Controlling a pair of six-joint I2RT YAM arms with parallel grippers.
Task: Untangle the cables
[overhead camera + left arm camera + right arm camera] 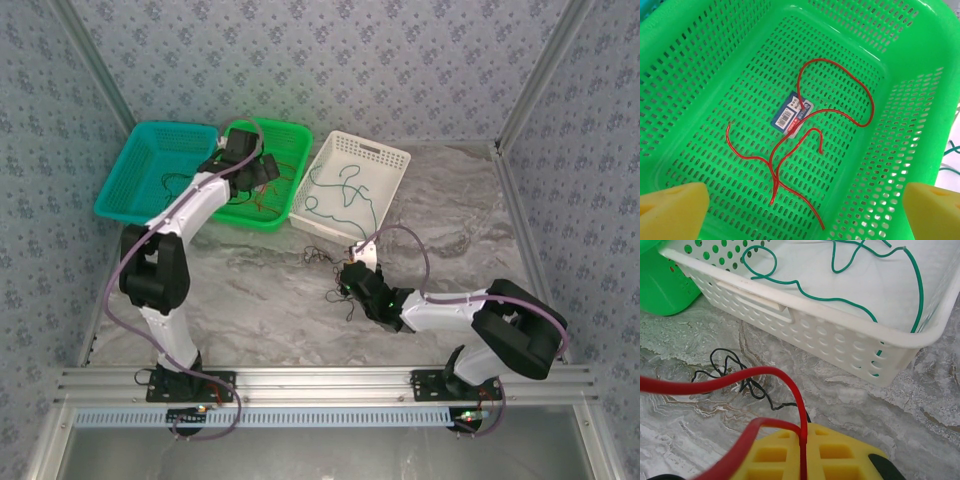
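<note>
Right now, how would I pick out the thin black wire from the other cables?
Look at the grey marbled tabletop, just in front of the white perforated plastic basket. There a thin black wire lies in a loose knotted squiggle on the bare surface. Unlike the green wire inside that basket and the red wires in the green plastic basket, it sits in no basket.

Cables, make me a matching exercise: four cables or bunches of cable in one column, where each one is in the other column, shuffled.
Column one:
1 green cable
2 black cable
3 loose red cables
4 held red cable

Column two:
A in the green basket
B pinched in the right jaws
C in the white basket
D on the table

Pairs: 1-C, 2-D, 3-A, 4-B
</note>
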